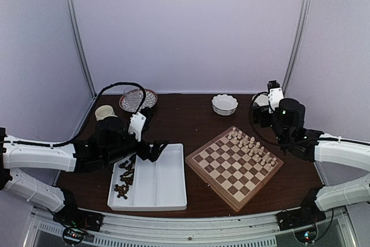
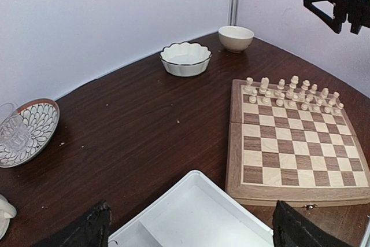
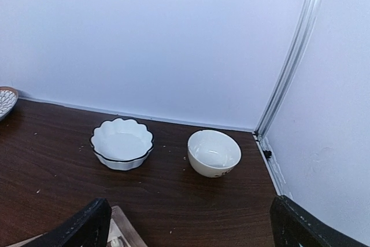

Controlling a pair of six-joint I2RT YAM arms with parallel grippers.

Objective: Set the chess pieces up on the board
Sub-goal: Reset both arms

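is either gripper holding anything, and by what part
Nothing is held: the left gripper and the right gripper are both open and empty.

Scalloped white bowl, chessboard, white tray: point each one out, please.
scalloped white bowl [image 3: 122,143], right wrist view, inner floor.
chessboard [image 1: 234,169], top external view, bare middle squares.
white tray [image 1: 165,180], top external view, bare right compartment.
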